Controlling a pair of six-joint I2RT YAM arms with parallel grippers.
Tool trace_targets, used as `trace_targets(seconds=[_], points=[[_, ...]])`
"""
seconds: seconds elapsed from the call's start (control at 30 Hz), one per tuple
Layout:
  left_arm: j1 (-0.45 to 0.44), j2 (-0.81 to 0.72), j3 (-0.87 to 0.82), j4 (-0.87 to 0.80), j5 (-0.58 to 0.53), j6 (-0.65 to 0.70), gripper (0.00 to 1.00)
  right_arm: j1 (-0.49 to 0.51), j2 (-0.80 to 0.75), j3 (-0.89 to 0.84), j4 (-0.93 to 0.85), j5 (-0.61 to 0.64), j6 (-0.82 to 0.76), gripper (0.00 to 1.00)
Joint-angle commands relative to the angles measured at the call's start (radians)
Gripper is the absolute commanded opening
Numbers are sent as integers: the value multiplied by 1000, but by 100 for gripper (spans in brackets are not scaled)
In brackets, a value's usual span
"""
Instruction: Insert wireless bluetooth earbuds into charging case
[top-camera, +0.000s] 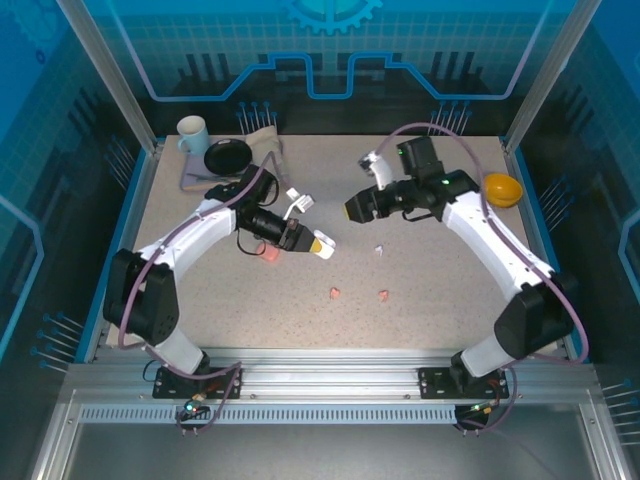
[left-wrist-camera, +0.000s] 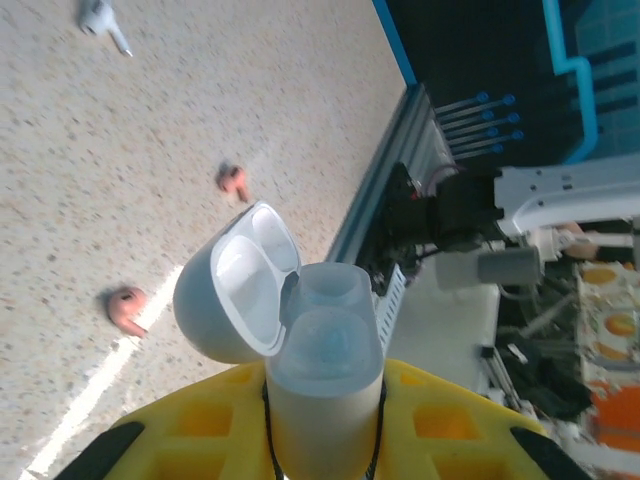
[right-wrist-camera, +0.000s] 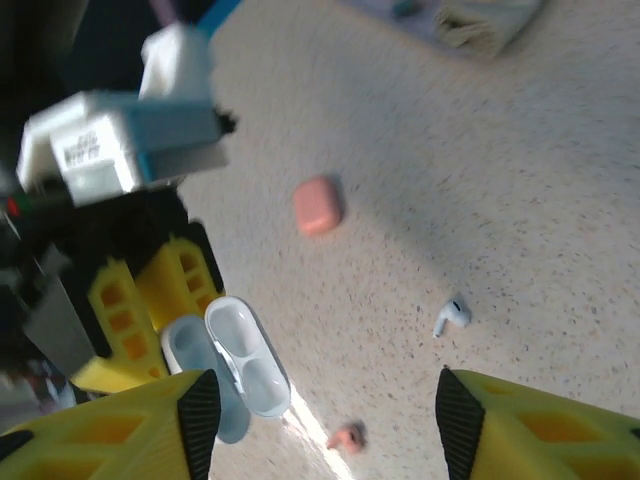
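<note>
On the speckled tabletop (top-camera: 250, 310) the left gripper (top-camera: 303, 240) is clamped on the white charging case (top-camera: 321, 244), lid flipped open, while the right gripper (top-camera: 352, 211), jaws apart and empty, hangs nearer the white earbud (top-camera: 379, 249) lying flat just to the case's right.

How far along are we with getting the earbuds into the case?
Done: the white case is open, lid flipped back, clamped in the left end effector; both wells look empty. In hand: the right end effector hangs open above the table, holding nothing. Left: a white earbud, a pink earbud and a second pink earbud lie loose on the table; the pink case sits apart.
</note>
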Motion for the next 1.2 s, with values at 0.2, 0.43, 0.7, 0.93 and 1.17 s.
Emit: trace_targets(seconds=[0.2, 0.43, 0.7, 0.93, 1.17], points=[[-7, -264, -322, 658, -283, -192, 0, -1, -129, -197, 266, 6, 464, 64], [-48, -459, -752, 1386, -554, -149, 0, 19, -177, -288, 308, 109, 559, 65], [-107, -583, -884, 1539, -642, -113, 0, 38, -193, -373, 323, 149, 630, 65], [-120, -596, -945, 1625, -557, -135, 0, 83, -203, -338, 360, 48, 521, 64], [-127, -535, -981, 1742, -594, -114, 0, 89, -215, -315, 263, 111, 488, 64]])
